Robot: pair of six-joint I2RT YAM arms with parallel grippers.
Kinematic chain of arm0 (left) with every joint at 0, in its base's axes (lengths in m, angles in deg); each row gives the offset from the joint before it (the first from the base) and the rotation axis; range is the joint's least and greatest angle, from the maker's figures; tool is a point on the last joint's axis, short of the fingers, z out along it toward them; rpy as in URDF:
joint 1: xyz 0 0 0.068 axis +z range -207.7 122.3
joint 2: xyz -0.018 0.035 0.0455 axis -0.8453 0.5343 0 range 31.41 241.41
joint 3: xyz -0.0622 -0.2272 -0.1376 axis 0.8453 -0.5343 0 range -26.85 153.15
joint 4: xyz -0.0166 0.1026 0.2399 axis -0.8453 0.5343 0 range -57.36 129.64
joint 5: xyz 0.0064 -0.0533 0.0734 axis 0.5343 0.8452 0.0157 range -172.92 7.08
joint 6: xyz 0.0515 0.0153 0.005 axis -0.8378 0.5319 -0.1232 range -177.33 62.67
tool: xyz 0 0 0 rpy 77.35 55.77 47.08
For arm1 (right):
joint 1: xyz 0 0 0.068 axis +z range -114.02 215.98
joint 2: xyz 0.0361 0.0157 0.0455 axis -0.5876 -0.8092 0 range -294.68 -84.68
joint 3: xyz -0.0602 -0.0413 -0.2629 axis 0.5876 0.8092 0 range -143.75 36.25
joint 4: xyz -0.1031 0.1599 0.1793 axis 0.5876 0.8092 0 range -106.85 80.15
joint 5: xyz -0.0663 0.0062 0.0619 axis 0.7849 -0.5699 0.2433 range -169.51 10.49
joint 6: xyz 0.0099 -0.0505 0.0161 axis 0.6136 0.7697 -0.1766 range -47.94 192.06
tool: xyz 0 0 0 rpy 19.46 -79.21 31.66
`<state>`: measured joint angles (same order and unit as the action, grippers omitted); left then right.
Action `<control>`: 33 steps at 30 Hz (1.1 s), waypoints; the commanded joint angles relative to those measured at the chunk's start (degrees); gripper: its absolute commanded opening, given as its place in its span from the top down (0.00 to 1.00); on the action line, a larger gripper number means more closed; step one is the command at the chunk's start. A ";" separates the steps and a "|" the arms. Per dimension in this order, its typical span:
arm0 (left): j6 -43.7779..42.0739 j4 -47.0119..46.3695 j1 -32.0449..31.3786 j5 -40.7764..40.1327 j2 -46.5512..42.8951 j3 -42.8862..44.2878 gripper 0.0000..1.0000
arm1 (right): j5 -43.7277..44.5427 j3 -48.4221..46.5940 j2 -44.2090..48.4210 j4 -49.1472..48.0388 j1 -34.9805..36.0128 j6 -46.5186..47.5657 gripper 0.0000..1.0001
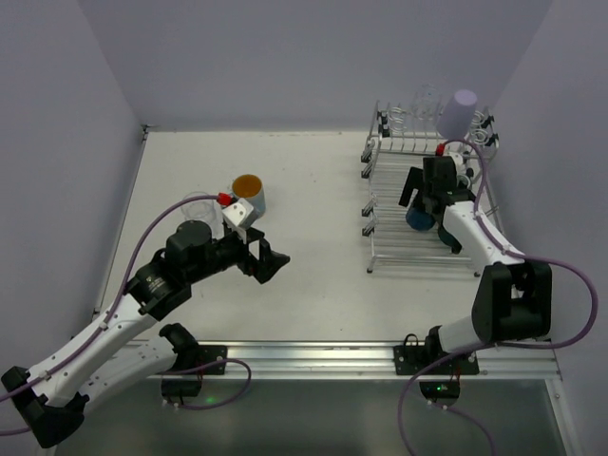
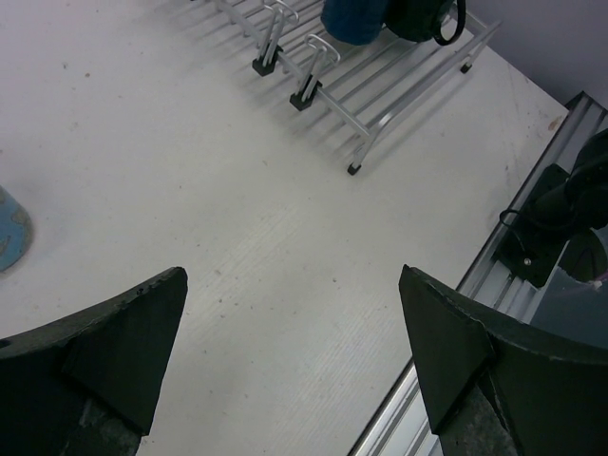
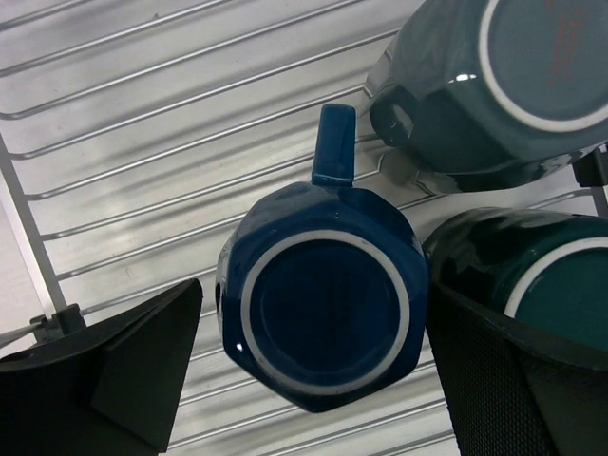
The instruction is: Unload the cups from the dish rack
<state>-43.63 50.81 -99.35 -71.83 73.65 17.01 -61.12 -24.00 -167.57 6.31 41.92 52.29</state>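
Note:
The dish rack (image 1: 389,204) stands at the right of the table. An upside-down blue mug (image 3: 323,309) lies on its bars (image 3: 190,142), handle pointing away. My right gripper (image 3: 313,304) is open, one finger on each side of this mug, close to it but not closed on it; it also shows in the top view (image 1: 418,207). Two dark teal mugs (image 3: 494,85) (image 3: 541,256) lie beside it. A lavender tumbler (image 1: 462,112) and a clear glass (image 1: 427,100) sit at the rack's far end. My left gripper (image 1: 275,261) is open and empty over the table (image 2: 293,275).
A blue mug with an orange inside (image 1: 250,194) and a clear glass (image 1: 199,209) stand on the table at the left, behind my left gripper. The rack's near corner (image 2: 353,166) and the metal rail (image 2: 532,247) show in the left wrist view.

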 commanded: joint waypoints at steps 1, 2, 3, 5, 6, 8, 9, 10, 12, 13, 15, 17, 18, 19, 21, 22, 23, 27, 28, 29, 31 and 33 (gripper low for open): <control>-1.56 -2.18 0.25 0.42 -0.05 -0.09 0.03 | -1.78 -1.80 -1.22 -3.47 -0.05 0.43 0.01; -1.48 -2.26 0.16 0.51 0.04 0.00 0.03 | -1.78 -1.54 -1.31 -3.64 -0.05 0.17 0.01; -1.22 -2.35 0.25 0.51 0.38 0.00 0.03 | -0.65 -1.36 -1.22 -4.34 0.04 -0.18 0.03; -0.69 -2.53 0.16 0.86 0.56 0.26 0.03 | -0.11 0.12 0.44 -5.75 0.04 -0.27 0.18; 0.36 -2.79 0.16 1.12 0.74 0.27 0.03 | -0.11 0.57 1.32 -6.80 0.13 -0.36 0.25; 1.94 -4.02 0.25 1.47 0.91 0.35 0.03 | 0.41 1.62 4.22 -7.60 0.57 -0.62 0.49; 3.43 -4.46 0.25 1.65 1.18 0.53 0.03 | 0.68 1.97 5.45 -8.64 1.18 -0.53 0.55; 4.05 -5.07 0.25 1.91 1.44 0.70 0.03 | 1.11 2.50 6.77 -9.35 1.62 -0.36 0.58; 6.24 -5.78 0.25 2.79 2.32 1.58 0.04 | 1.03 3.82 11.25 -10.58 2.67 -0.09 0.70; 7.21 -6.48 0.25 3.06 2.58 1.76 0.04 | 0.94 4.00 12.74 -10.59 2.94 -0.27 0.71; 10.02 -10.41 0.16 6.03 3.55 1.06 0.06 | 0.51 5.49 17.84 -11.37 3.99 -0.97 0.74; 12.48 -13.06 0.16 8.41 4.77 0.18 0.07 | -0.72 7.86 23.96 -11.99 4.78 -2.20 0.74; 14.50 -16.12 0.08 8.94 5.13 -0.08 0.07 | -2.03 8.65 26.18 -12.52 4.88 -2.73 0.74; 15.48 -17.11 0.16 9.38 5.66 -0.70 0.07 | -3.52 10.40 28.29 -12.70 4.79 -3.51 0.74; 18.54 -23.41 0.08 10.09 7.15 -1.40 0.09 | -11.07 12.43 34.51 -13.66 4.88 -7.11 0.74; 19.61 -25.27 -0.01 10.52 7.94 -2.27 0.09 | -14.58 14.52 36.38 -14.27 4.88 -8.78 0.73; 21.01 -27.38 0.08 10.96 9.34 -2.81 0.09 | -17.83 15.85 38.05 -15.06 4.96 -12.80 0.73; 31.27 -43.52 -0.01 13.42 14.09 -6.23 0.09 | -38.82 21.74 43.77 -25.41 4.96 -22.84 0.73; 32.70 -45.92 0.08 14.13 15.23 -6.93 0.10 | -41.22 23.14 44.74 -26.66 4.96 -24.60 0.73; 33.84 -48.04 0.08 15.09 17.68 -7.03 0.10 | -43.25 23.85 45.18 -27.89 5.14 -27.83 0.73; 36.05 -52.44 -0.10 15.62 19.89 -6.94 0.11 | -48.61 26.66 46.58 -33.33 5.14 -31.28 0.73; 37.37 -55.86 -0.27 15.63 22.53 -6.94 0.11 | -53.25 28.16 47.03 -38.52 5.14 -36.20 0.74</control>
<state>-12.01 8.67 -99.39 -58.37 94.44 10.17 -100.68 3.74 -122.87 -15.57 46.97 27.00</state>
